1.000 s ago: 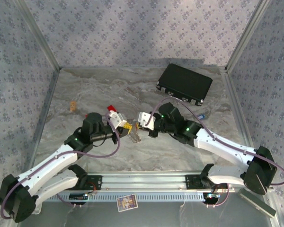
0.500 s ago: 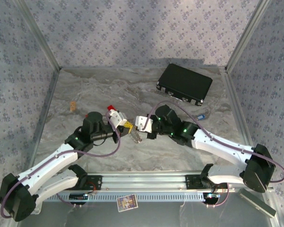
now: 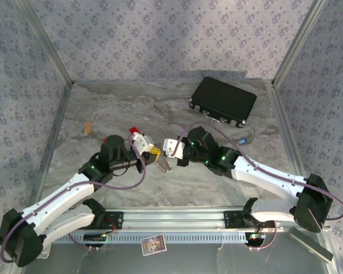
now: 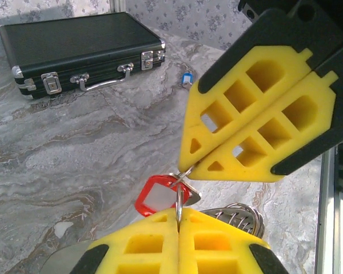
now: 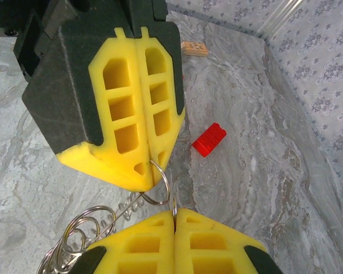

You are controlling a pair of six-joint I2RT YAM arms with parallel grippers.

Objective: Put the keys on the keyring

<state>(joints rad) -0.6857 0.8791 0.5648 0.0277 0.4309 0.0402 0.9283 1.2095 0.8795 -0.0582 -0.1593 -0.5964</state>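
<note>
Item: keyring [image 5: 159, 184], a small silvery split ring, hanging in the air over the middle of the marble-patterned table [image 3: 103, 108], between the two arms. The left gripper [image 4: 178, 220] is pinching one side of the ring's wire, its yellow pads pressed flat together. The right gripper [image 5: 174, 216] is facing it from the opposite side, pads closed on the red key's own ring, so the two sets of tips are almost meeting. A short twisted link is trailing from the ring down to a bundle of larger wire loops [image 5: 86, 231], which is dangling beneath both grippers. Item: red key [image 4: 160, 195], with a red plastic head around a pale window, hanging just under the pinched ring. Whether it is threaded on cannot be told, and anything written in the window is not legible. Item: blue key [image 3: 244, 139], lying on the table to the right, near the front of the black case [image 3: 223, 100]. The case is sitting closed at the far right, showing silvery latches and a handle. Item: red block [image 5: 209, 139], lying on the table beside the left arm. Item: small tan piece [image 3: 88, 127], resting well apart at the far left. Item: printed card [image 3: 154, 244], sitting below the base rail, its print too small to read.
</note>
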